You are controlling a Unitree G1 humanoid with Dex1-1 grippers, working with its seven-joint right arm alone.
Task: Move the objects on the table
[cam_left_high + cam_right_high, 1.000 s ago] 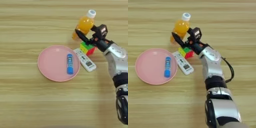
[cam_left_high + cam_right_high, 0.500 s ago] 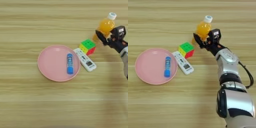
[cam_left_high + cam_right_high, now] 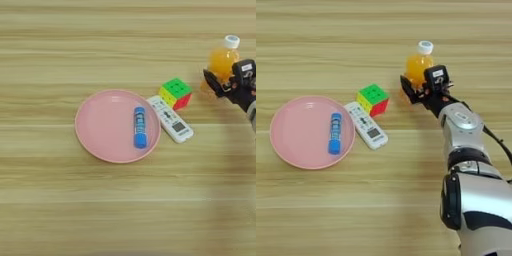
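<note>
Bottle [image 3: 419,64] of orange drink, white cap, stands upright on the wood worktop [image 3: 316,210] at the far right side, right of the cube. Right claw [image 3: 418,86] sits just in front of the bottle, black fingers [image 3: 407,88] spread either side of its lower body; can't tell if they press it or just bracket it, so grip state unclear. Silver forearm [image 3: 461,120] runs from the claw down to the bottom right edge. Pink plate [image 3: 286,135] lies at the left, well apart from the bottle. Blue tube [image 3: 335,132] with white label lies flat inside the plate, on its right half, pointing away from the robot. White remote [image 3: 365,124] lies diagonal just beside the plate's right rim, looks touching or nearly so. Colored puzzle cube [image 3: 373,99] sits at the remote's far end, green face up, red side showing, between plate and bottle.
</note>
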